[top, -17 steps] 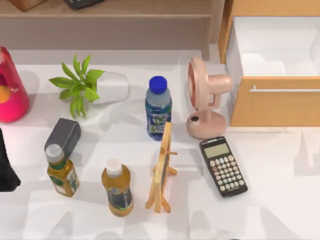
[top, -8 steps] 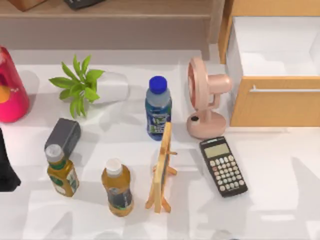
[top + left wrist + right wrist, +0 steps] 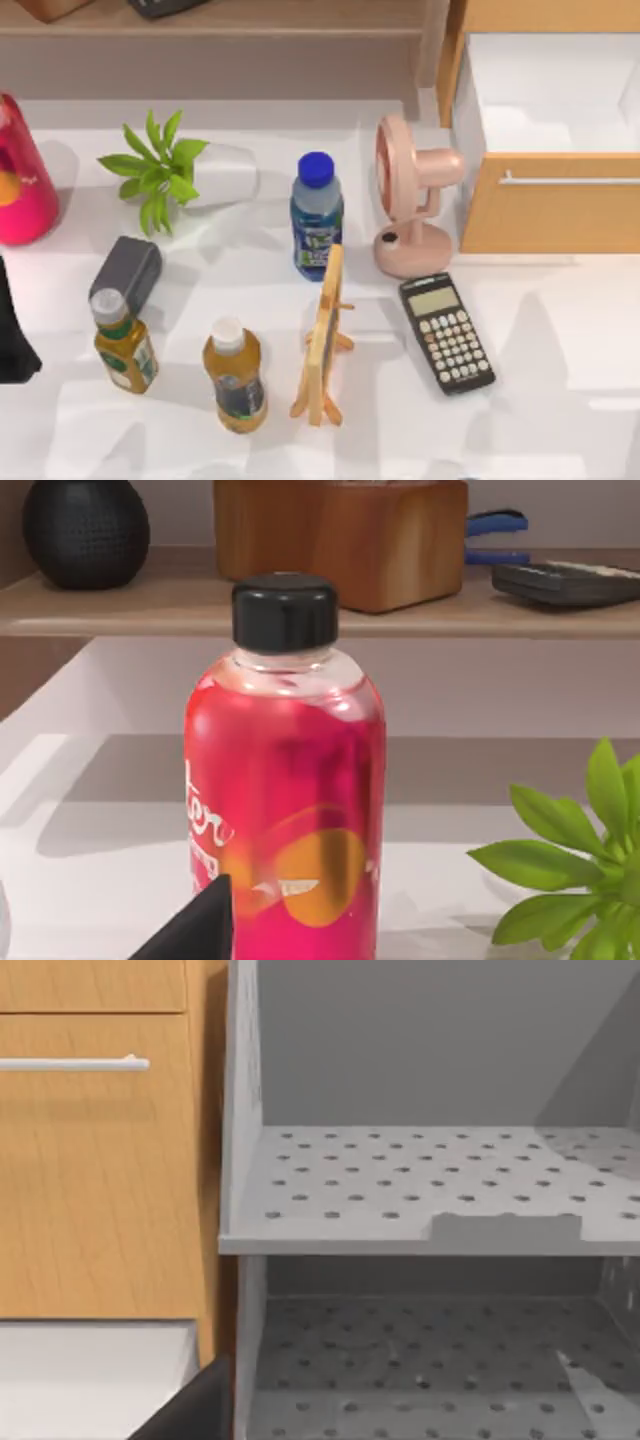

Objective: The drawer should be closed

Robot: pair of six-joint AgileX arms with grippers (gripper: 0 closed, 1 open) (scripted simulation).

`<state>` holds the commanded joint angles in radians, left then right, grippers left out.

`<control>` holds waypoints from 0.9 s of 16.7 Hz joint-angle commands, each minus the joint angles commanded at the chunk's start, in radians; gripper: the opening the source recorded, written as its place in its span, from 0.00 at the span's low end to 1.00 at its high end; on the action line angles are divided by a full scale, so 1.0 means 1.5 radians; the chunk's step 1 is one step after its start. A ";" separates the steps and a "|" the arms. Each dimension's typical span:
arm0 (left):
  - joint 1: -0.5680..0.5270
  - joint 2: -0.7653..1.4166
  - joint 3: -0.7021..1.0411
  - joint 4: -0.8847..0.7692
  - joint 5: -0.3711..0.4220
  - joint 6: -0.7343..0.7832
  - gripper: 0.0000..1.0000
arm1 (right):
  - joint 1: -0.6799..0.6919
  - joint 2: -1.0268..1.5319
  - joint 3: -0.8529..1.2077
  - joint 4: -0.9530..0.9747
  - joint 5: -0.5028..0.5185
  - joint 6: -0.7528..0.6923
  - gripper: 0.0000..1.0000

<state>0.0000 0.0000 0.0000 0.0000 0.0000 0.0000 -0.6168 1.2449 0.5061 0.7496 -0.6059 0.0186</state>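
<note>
The drawer [image 3: 545, 140] stands open at upper right, handle [image 3: 570, 180] unobstructed. We cannot tell either gripper's opening. Risk: a push landing off-centre skews the front, or the arm clips the pink fan [image 3: 410, 195] beside it.

A rendered office-like desk: calculator [image 3: 447, 334], desk fan [image 3: 410, 197], potted plant [image 3: 180, 172], wooden shelf [image 3: 230, 18].
</note>
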 joint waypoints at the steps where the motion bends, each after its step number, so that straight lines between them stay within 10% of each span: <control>1: 0.000 0.000 0.000 0.000 0.000 0.000 1.00 | 0.000 0.000 0.000 0.000 0.000 0.000 1.00; 15: 0.000 0.000 0.000 0.000 0.000 0.000 1.00 | 0.192 0.070 -0.083 0.290 0.185 -0.266 1.00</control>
<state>0.0000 0.0000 0.0000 0.0000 0.0000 0.0000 -0.3293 1.3502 0.3815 1.1849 -0.3279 -0.3800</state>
